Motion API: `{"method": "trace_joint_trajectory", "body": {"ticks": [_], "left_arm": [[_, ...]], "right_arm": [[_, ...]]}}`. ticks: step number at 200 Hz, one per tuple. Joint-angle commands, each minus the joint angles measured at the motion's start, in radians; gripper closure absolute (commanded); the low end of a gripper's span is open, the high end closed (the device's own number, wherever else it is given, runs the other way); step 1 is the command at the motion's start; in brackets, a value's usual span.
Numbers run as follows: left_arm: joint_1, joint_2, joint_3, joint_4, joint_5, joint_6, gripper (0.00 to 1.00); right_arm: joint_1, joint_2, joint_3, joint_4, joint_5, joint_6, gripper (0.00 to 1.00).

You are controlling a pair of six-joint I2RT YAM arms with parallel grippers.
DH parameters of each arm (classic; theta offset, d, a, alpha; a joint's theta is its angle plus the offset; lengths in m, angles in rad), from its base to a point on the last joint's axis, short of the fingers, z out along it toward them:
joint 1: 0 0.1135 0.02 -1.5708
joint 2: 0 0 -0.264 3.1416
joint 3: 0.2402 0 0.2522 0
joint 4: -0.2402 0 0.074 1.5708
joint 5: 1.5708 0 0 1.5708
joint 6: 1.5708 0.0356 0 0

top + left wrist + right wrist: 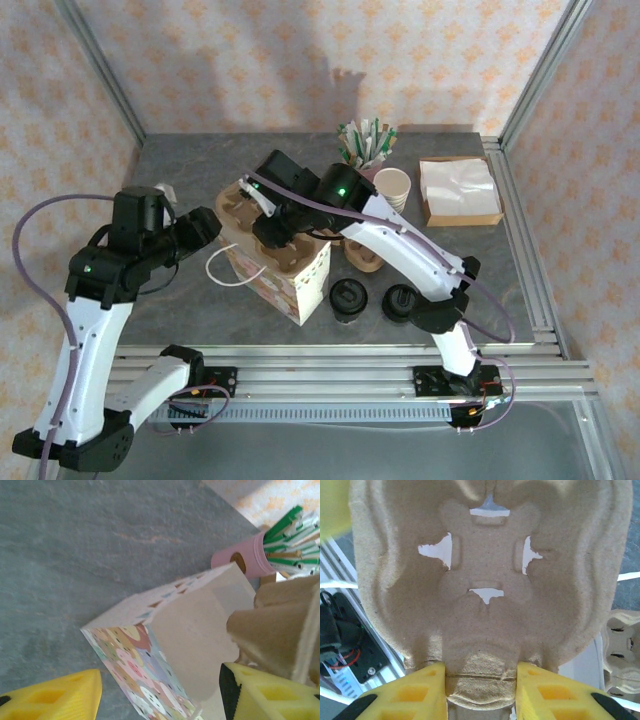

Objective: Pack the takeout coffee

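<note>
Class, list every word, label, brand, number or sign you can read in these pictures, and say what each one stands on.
No legible text anywhere.
Patterned bag: cartoon print, no words.
Pink cup: a brown round mark, too blurred to read.
Wrapped sticks: green and white stripes, no readable print.
Cup carrier: plain, unprinted.

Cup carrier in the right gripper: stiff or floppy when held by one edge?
The cup carrier looks like moulded pulp, so probably light and stiff. The right gripper pinches only one edge, where a crease shows, so it may bend there. Its rough surface likely resists slipping.
</note>
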Motion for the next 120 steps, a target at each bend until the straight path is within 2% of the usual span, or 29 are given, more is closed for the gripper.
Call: {"method": "trace_joint_trajectory", "body": {"ticks": [1,30,77,120], "left_arm": [[0.012,-0.011,0.029,-0.035,-0.124,0.063,0.34],[0.034,0.006,0.021,-0.022,-0.130,0.063,0.34],[0.080,0.026,-0.023,0.035,-0.051,0.064,0.34],[0.095,0.041,-0.052,0.055,-0.048,0.067,0.35]], "right_arm": [[0.005,0.014,0.049,-0.079,0.007,-0.076,0.66],[0.006,0.023,0.051,-0.103,0.019,-0.124,0.66],[0.001,0.059,0.081,-0.131,0.022,-0.195,0.66],[-0.023,0.086,0.120,-0.110,-0.021,-0.212,0.66]]}}
